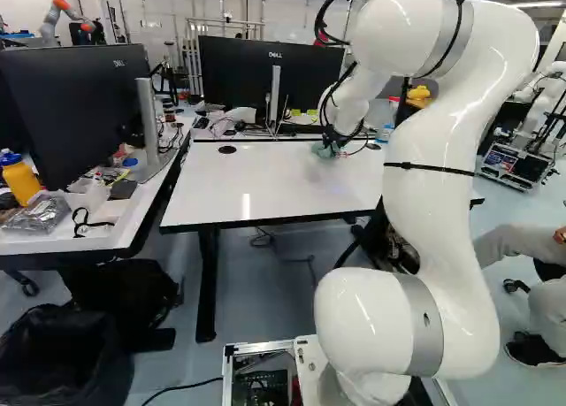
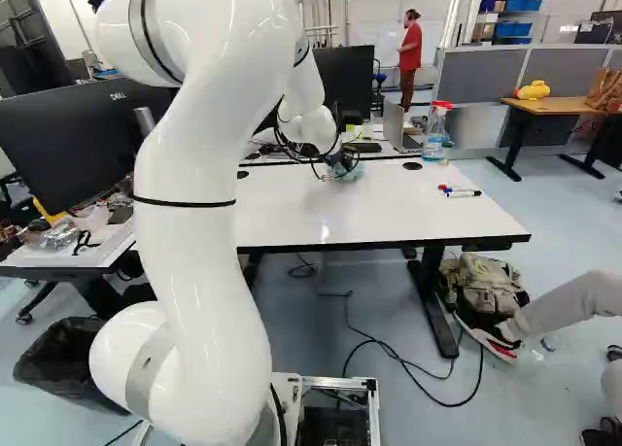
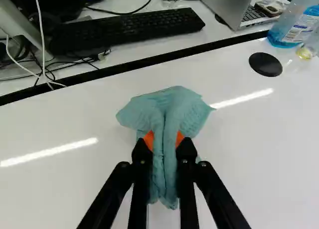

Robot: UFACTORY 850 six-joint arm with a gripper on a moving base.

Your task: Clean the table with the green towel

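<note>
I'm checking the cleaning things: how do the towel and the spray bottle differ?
The towel is bunched, pinched in the gripper; the spray bottle stands upright, ungripped. The towel is pale blue-green cloth; the bottle is see-through, with blue liquid and a red top.

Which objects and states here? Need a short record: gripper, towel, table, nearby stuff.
gripper: black two-fingered gripper, shut on towel
towel: blue-green cloth towel, bunched between the fingers, flaring ahead of them
table: glossy white table with black edge
towel_place: table's far part, seemingly touching it
on_table: slim markers, toward the right in the right base view
beyond_table: black keyboard, silver laptop
</note>
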